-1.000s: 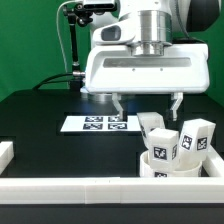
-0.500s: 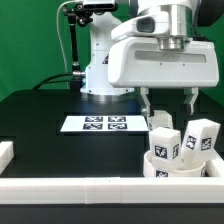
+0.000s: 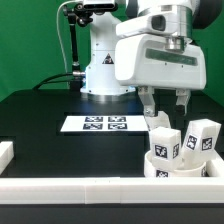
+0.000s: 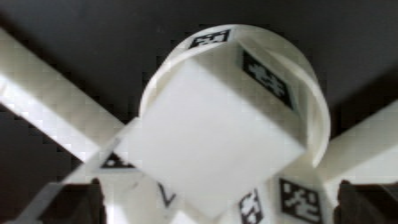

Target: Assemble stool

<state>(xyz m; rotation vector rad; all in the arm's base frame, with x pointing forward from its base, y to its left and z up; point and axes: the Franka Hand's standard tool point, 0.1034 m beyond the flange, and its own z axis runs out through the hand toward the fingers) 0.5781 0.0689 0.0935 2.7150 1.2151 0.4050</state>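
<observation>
The white round seat (image 3: 172, 170) lies at the exterior view's lower right, behind the front rail. Three short white tagged legs stand on it: one at the back left (image 3: 159, 127), one in front (image 3: 164, 148), one at the right (image 3: 200, 135). My gripper (image 3: 166, 104) is open and hangs just above the back left leg, with a finger on either side of its top and not touching it. In the wrist view this leg (image 4: 222, 115) fills the picture, tilted, with the seat behind it and dark fingertips (image 4: 71, 200) at the edges.
The marker board (image 3: 100, 124) lies flat on the black table, left of the legs. A long white border rail (image 3: 90, 190) runs along the front and a short one (image 3: 7, 152) stands at the left. The arm's white base (image 3: 100, 70) stands at the back.
My gripper has moved toward the exterior view's right. The gap between the fingers has not changed.
</observation>
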